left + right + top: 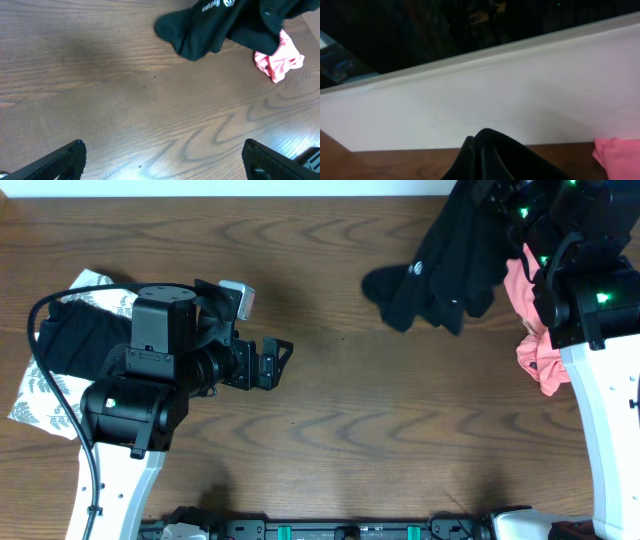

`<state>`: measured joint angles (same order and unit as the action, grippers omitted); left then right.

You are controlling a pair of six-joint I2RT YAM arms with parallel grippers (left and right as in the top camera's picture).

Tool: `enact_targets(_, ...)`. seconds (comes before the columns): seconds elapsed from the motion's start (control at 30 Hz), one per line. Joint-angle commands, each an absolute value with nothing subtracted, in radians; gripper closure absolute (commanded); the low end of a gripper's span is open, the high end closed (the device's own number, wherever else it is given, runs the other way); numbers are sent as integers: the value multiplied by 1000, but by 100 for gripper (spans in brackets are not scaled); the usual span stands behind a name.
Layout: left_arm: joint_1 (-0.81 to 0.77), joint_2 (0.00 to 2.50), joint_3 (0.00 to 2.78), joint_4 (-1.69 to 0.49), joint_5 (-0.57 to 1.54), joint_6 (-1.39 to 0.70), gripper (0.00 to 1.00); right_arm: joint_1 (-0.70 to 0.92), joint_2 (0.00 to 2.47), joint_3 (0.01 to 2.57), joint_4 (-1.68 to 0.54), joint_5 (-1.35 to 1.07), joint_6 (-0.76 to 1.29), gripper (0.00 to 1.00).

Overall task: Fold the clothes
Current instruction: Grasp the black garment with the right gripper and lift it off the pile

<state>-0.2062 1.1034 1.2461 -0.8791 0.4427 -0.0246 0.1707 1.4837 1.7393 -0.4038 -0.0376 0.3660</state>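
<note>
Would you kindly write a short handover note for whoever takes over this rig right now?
The left gripper is open and empty, hovering over the bare table.
The right gripper is shut, apparently holding the black shirt, which hangs bunched at the far right.
The pink garment lies crumpled beside the right arm.
Done, it seems: a black garment rests on a leaf-print garment at the left, looking folded.
Left: spread and fold the black shirt, then the pink garment.

Left arm outstretched, left tool jaws wide apart; right tool clamped tight.
</note>
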Motion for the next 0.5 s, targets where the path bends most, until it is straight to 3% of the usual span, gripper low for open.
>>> enact_targets(0.0,-209,1106,1264,-878,457,-8,1,177,1472,1753,-419,-18,311,99)
enact_targets(0.47,-209,1106,1264,-878,456,-7,1,176,1472,1753,-593,-16,272,99)
